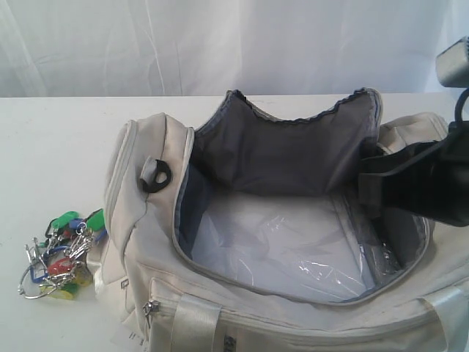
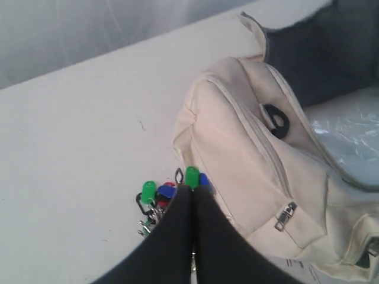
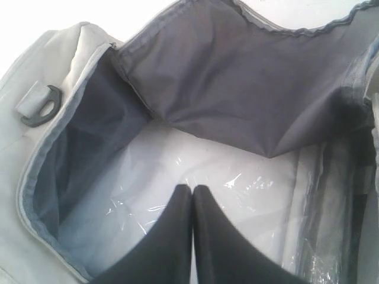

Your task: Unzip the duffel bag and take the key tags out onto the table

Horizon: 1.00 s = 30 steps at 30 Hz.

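Note:
The cream duffel bag (image 1: 146,242) lies on the white table (image 1: 51,147) with its main zipper open, showing grey lining (image 3: 237,77) and a bare floor under clear plastic film (image 3: 249,189). The key tags (image 1: 62,253), green, blue, red and yellow on metal rings, lie on the table against the bag's left end. In the left wrist view my left gripper (image 2: 193,188) is shut high over the table, with nothing seen in its grip. My right gripper (image 3: 193,188) is shut and empty over the bag's open mouth; its arm (image 1: 410,183) shows at the bag's right end.
A black D-ring (image 1: 155,176) sits on the bag's left end, and a metal zipper pull (image 2: 285,216) hangs on a side pocket. White webbing straps (image 1: 194,319) cross the near side. A white curtain (image 1: 220,44) backs the table.

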Each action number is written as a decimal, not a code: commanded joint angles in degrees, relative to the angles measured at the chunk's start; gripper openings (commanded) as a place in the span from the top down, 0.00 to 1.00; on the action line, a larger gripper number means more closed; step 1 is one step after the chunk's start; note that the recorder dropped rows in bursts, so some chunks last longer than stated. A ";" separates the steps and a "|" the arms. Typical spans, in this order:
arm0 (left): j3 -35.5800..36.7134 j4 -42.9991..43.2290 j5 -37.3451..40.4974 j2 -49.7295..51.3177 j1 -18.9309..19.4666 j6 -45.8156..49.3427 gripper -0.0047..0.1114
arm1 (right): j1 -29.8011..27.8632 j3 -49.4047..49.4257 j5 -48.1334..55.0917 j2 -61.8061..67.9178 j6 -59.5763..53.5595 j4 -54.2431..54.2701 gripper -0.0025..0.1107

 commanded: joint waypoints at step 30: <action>54.28 -16.85 -37.40 -30.22 12.91 -5.20 0.96 | 0.11 0.10 -0.34 -0.38 0.45 -0.18 0.98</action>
